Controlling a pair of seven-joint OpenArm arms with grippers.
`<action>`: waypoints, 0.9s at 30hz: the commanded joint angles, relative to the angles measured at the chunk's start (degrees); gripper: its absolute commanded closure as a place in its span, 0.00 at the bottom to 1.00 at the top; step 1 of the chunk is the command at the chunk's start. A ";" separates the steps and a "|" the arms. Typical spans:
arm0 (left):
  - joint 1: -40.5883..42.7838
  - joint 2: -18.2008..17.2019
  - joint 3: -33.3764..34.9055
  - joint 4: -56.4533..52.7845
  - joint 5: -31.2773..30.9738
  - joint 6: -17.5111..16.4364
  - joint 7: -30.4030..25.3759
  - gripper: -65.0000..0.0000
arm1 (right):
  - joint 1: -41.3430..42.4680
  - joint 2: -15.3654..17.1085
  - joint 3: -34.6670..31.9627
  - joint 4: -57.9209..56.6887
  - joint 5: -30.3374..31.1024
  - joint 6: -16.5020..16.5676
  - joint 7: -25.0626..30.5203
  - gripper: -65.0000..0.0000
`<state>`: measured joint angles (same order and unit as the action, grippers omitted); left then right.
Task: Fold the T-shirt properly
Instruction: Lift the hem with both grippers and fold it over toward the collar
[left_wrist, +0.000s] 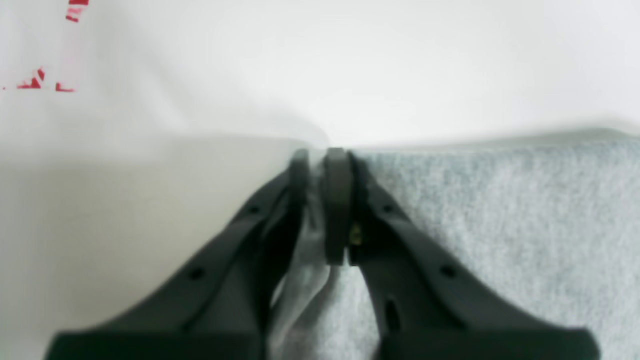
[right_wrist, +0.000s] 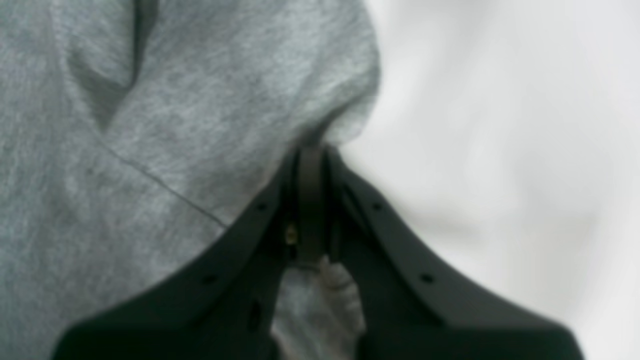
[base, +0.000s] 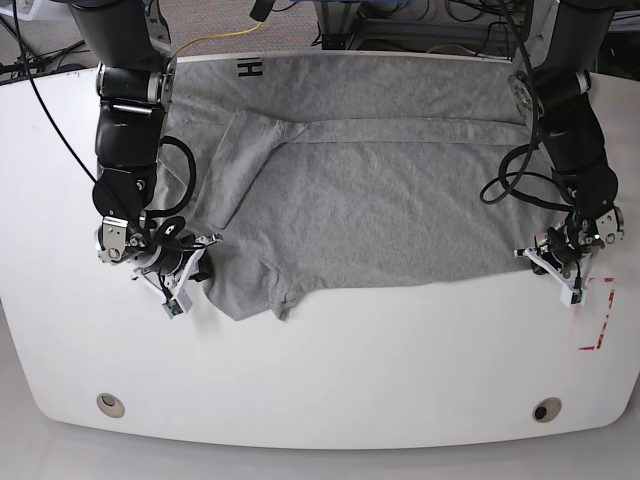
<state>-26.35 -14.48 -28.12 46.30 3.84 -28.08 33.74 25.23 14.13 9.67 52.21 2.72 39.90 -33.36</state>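
Observation:
The grey T-shirt (base: 380, 200) lies spread across the white table (base: 330, 390), with one sleeve folded inward at the left and black lettering (base: 248, 68) at its far edge. On the right side of the base view, my left gripper (base: 540, 260) is shut on the shirt's near right edge. The left wrist view shows that gripper (left_wrist: 319, 160) pinching grey fabric (left_wrist: 500, 225) between its fingers. My right gripper (base: 203, 258) is shut on the shirt's left edge. Seen from the right wrist, the same gripper (right_wrist: 311, 155) bites a bunched fold of T-shirt (right_wrist: 150, 150).
Red tape marks (base: 598, 322) sit on the table just beyond my left gripper, and the same red tape (left_wrist: 45, 82) shows in the left wrist view. Two round holes (base: 110, 404) (base: 546, 410) lie near the table's front edge. Cables and equipment crowd the far side.

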 joint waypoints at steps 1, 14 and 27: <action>-1.21 -0.68 -0.14 0.77 0.08 -0.10 0.07 1.00 | 1.62 0.95 0.13 4.10 0.58 0.10 0.88 1.00; 5.29 1.51 0.03 20.47 0.16 -3.27 0.15 1.00 | -1.72 1.03 1.36 23.36 0.40 0.10 -10.81 1.00; 18.39 1.69 -0.32 39.63 0.25 -11.00 0.24 1.00 | -11.65 1.03 5.58 46.92 0.58 0.10 -25.05 1.00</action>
<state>-7.97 -11.97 -28.29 82.96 4.69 -38.46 35.00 13.32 14.20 14.92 95.07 3.27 40.12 -57.71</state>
